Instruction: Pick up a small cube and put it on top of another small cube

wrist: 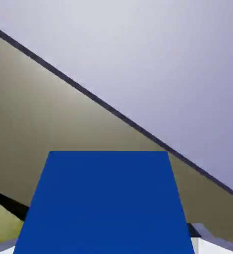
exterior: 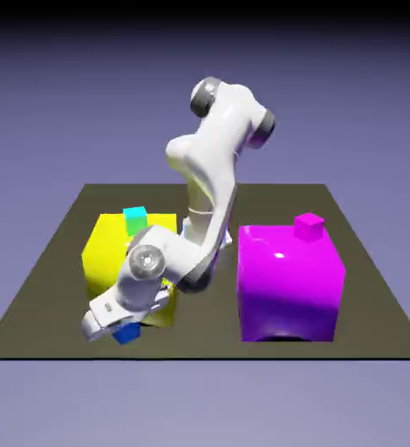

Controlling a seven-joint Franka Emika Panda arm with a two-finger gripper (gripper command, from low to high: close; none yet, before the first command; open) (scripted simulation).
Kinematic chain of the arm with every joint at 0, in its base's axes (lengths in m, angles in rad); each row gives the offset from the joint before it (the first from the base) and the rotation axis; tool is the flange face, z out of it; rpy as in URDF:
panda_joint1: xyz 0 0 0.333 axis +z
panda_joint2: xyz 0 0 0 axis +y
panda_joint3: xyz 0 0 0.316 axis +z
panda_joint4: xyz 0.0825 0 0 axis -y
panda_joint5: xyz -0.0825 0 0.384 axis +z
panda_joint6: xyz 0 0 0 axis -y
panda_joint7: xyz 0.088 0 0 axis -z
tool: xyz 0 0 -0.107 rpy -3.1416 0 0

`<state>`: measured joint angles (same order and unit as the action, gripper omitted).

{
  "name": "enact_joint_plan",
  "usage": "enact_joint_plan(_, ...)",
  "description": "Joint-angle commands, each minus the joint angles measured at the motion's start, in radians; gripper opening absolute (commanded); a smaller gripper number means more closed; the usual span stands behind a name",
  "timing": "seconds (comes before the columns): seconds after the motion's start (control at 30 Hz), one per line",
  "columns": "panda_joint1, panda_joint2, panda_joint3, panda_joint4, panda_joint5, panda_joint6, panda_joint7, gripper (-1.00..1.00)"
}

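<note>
Nearest the front edge of the tabletop, the claw is down low and clamped on the small cube, which sits right at the front foot of the big yellow block. In the hand view that blue cube fills the lower half, so large that the fingertips are hidden behind it; the grip looks square rather than on a corner.

The job now, I'd say, is to lift straight up before travelling anywhere, because the yellow block is just beside the wrist and a sideways drag could knock it. Once clear, carry it level.

Up on the yellow block's back edge sits a tiny green-sided cube with a cyan top, the closer landing spot. Well off from the yellow block, on the exterior view's right, the big magenta block carries a tiny magenta cube. Either target is small, so I'd centre carefully and release only once the faces meet.
</note>
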<state>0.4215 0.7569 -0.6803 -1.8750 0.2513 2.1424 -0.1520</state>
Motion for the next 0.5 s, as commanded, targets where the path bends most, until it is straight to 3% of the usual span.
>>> enact_joint_plan(0.0,-0.021,-0.008,0.036,0.003,0.027,0.002,0.014,-1.0)
enact_joint_plan(0.47,-0.284,-0.125,0.544,0.004,0.398,0.018,0.195,-1.0)
